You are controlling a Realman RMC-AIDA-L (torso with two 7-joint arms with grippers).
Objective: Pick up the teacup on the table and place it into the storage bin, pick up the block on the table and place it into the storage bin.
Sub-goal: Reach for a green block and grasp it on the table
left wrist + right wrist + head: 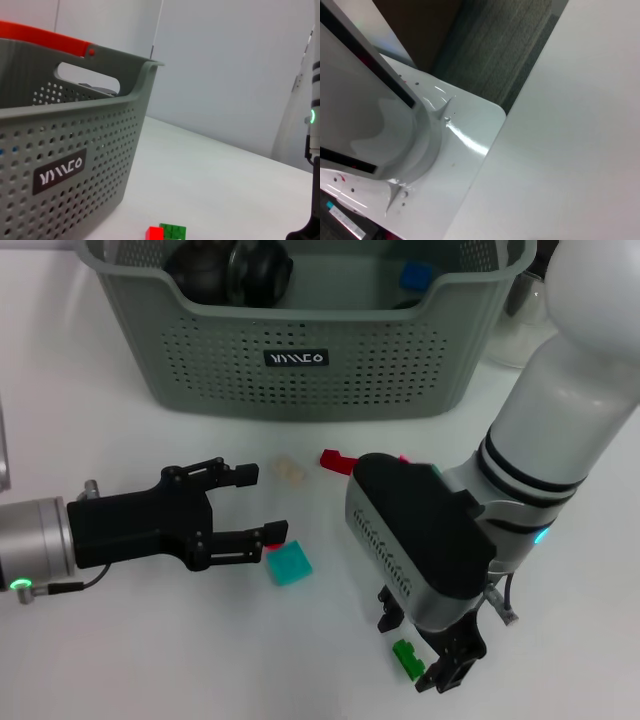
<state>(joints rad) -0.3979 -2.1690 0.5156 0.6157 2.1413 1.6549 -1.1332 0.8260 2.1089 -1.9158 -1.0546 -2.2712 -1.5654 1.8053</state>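
So the left claw is gaping wide and empty, teal block sitting just beside its lower finger; right claw is pointing down over a green block, open too.

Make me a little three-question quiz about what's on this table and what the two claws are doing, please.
1. True or false: the left claw is open, with nothing between its fingers.
2. Which block lies nearest the right claw? A) the blue block in the storage bin B) the green block C) the teal block
3. Fill in: the storage bin stands at the ___ edge of the table, beyond both claws.

Key
1. True; its fingertips flank bare table beside the teal block.
2. B; the green block lies right at the right claw, while the blue block sits inside the bin.
3. Far.
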